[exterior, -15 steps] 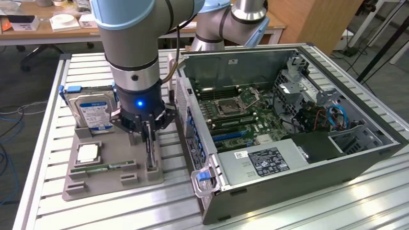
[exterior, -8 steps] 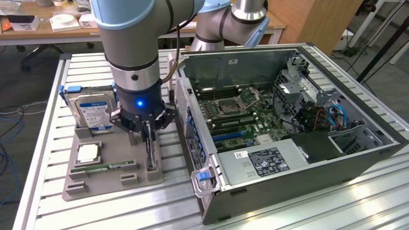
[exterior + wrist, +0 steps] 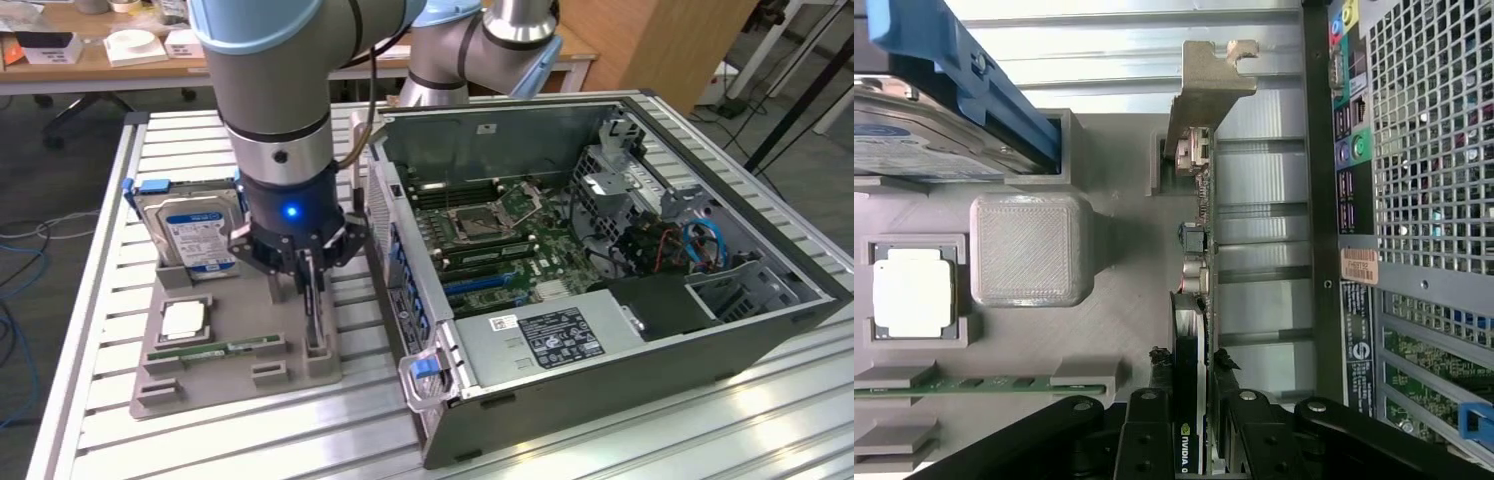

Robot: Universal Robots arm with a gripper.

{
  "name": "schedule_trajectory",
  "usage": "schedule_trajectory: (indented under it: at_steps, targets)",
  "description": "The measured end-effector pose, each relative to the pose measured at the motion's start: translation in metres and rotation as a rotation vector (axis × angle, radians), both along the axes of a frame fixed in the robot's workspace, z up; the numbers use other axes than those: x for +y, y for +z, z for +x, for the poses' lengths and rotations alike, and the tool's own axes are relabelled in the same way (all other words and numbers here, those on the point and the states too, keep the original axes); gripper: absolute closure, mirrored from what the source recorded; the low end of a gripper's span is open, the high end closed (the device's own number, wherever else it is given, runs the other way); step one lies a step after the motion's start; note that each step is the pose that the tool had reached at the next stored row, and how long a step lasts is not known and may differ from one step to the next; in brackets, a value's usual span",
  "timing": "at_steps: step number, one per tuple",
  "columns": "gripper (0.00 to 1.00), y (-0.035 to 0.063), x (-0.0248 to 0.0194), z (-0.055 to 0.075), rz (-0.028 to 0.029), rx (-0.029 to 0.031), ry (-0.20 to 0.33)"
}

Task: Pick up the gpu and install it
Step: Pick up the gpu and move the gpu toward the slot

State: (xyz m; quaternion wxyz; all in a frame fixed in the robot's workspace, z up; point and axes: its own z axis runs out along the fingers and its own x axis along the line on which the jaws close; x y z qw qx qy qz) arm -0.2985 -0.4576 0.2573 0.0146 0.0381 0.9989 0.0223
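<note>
HDD [image 3: 188,236], CPU [image 3: 183,320], RAM [image 3: 214,350] on gray tray [image 3: 248,308] nr open PC [image 3: 494,145]

gpu [image 3: 1192,340]: dark matt board; smooth silvery metal bracket [image 3: 1206,85] | holder tray [image 3: 1114,300]: grey matt plastic; finely ridged surface | computer case [image 3: 1434,120]: perforated metal grille; dark painted frame | table [image 3: 227,440]: pale ribbed metal slats; slight sheen | hard drive [image 3: 200,235]: glossy label; blue plastic carrier

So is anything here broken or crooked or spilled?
Nothing stands out. The gpu stands straight on its edge in the gray holder, and the gripper pinches it with both fingers. The hard drive, the chip and the memory stick all sit neatly in their slots. The computer case lies open, nothing spilled.
</note>
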Motion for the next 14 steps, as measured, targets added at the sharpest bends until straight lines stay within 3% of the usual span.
schedule_trajectory:
  at_steps: [14]
  targets:
    - [0.74, 0.0100, 0.0000, 0.0000, 0.0001, 0.0000, 0.000]
